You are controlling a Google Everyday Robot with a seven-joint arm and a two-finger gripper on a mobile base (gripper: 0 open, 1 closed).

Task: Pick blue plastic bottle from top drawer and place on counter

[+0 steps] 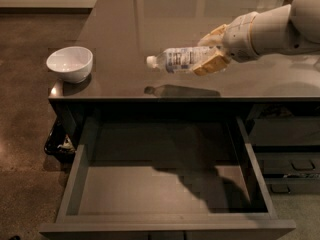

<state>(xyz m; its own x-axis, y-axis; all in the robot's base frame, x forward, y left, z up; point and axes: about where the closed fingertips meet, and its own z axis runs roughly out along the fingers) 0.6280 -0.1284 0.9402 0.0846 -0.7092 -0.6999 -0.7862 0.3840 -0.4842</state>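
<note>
The blue plastic bottle [179, 60] lies on its side in the air, white cap pointing left, a little above the counter [150, 24] near its front edge. Its shadow falls on the counter just below it. My gripper [209, 53] comes in from the right and is shut on the bottle's base end, one tan finger behind it and one in front. The top drawer [165, 194] stands pulled open below the counter, and its grey floor holds nothing.
A white bowl [70, 63] sits on the counter's front left corner. Smaller dark drawers with handles [295, 166] are at the lower right. A dark object [59, 141] lies on the floor left of the cabinet.
</note>
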